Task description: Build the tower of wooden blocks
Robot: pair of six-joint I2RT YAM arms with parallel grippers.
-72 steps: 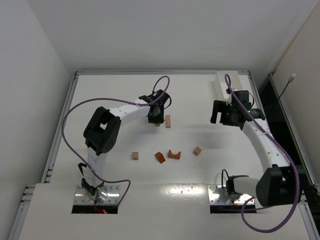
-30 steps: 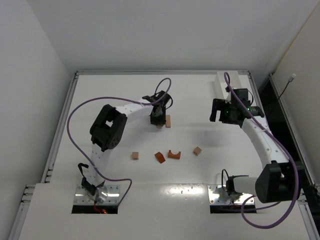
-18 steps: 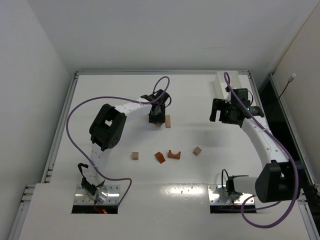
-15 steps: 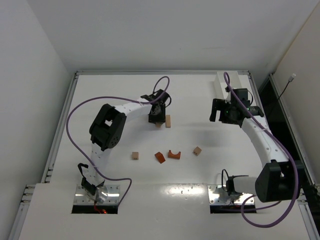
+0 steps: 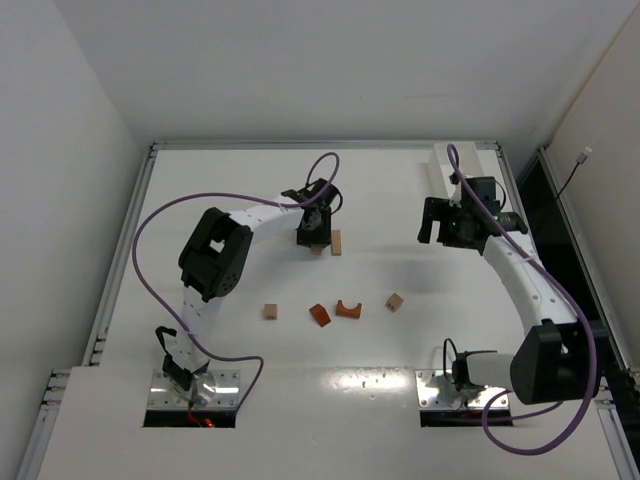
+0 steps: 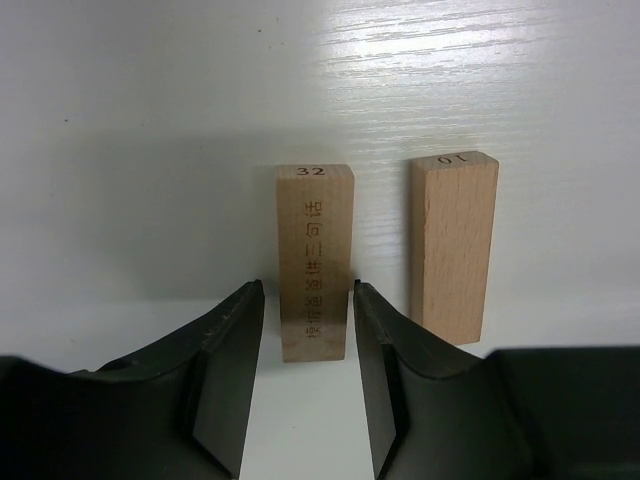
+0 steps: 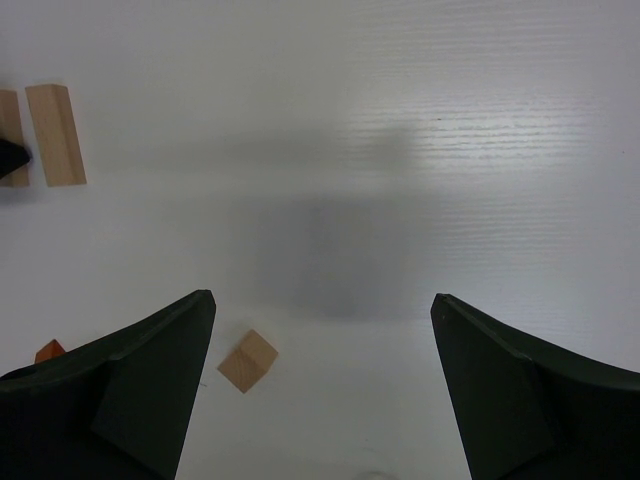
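Left gripper (image 6: 307,290) slightly spread astride a tan bar (image 6: 314,250); right gripper (image 7: 322,298) spread wide

**No tower yet, all six blocks lying loose on the table**

The two pale tan bars lie side by side, parallel, with a small gap between them. The bar stamped 32 (image 6: 315,265) has printed characters running down its face. The bar stamped 10 (image 6: 453,245) is plain and sits to its right in the left wrist view.

Closer to the arm bases is a loose row, nothing stacked. It goes tan cube (image 5: 270,311), reddish-orange wedge (image 5: 319,315), orange arch (image 5: 348,308) just beside the wedge, then a second tan cube (image 5: 395,300) turned at an angle.
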